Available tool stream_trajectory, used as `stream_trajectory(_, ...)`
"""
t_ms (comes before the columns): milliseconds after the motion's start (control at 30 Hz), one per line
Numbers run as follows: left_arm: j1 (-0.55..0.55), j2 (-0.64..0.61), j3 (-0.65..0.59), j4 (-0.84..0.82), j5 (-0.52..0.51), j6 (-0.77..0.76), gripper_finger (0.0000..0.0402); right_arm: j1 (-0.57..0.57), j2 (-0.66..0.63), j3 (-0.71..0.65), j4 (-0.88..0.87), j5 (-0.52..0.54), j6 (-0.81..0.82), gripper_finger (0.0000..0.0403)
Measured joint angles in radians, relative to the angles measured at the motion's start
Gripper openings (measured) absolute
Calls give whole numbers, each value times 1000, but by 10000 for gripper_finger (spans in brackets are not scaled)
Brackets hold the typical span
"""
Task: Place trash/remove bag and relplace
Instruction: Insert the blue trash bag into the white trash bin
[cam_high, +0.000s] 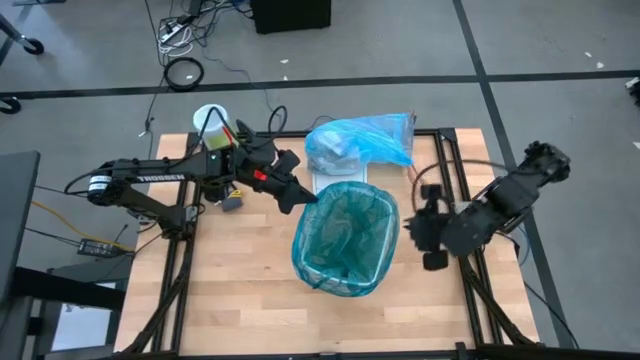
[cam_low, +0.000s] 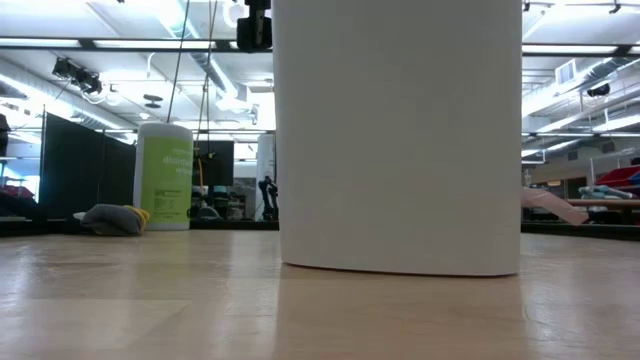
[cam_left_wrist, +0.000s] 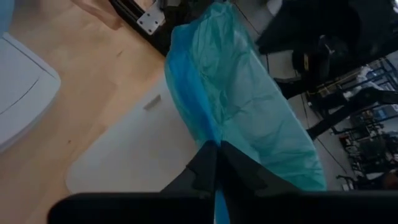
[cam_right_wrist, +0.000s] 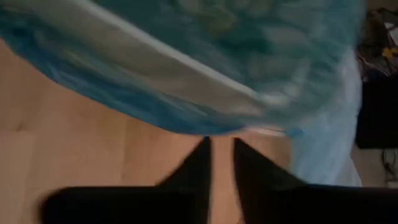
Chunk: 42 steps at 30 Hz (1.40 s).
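A white bin stands mid-table, lined with a teal-green translucent bag whose top is turned over the rim. The sky-blue bag lies bunched and full on the table behind the bin, with whitish shapes showing through it. My left gripper is at the bin's far-left rim, shut on the teal-green bag. My right gripper hovers just right of the bin, level with the rim. Its fingers stand a narrow gap apart with only bare table showing between them. My left gripper pinches the teal-green bag's turned-over edge between its two fingers at the bin's far-left rim. The fingers come from the table's left, slanting slightly down. The plastic runs away from them over the rim; one layer or several, I cannot tell.
A white flat lid lies between the bin and the sky-blue bag. A green-labelled canister and a grey-and-yellow lump sit at the far left. Bare wood lies at the near side. The bin wall fills the middle of the low view.
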Motion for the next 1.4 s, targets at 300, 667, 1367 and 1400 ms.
stream_trajectory(300, 0, 0, 0, -5, -6, 12, 30, 2, 79, 0, 110, -23, -57, 3)
stream_trajectory(667, -21, 0, 0, -47, -59, 60, 30, -10, 109, 0, 34, 33, 5, 0)
stream_trajectory(1367, -43, 1, -54, -14, -124, 80, 30, -5, 182, -70, -5, 223, 569, 0)
stream_trajectory(1400, -50, 1, -69, 3, -124, 69, 30, -5, 182, -101, 10, 218, 613, 0)
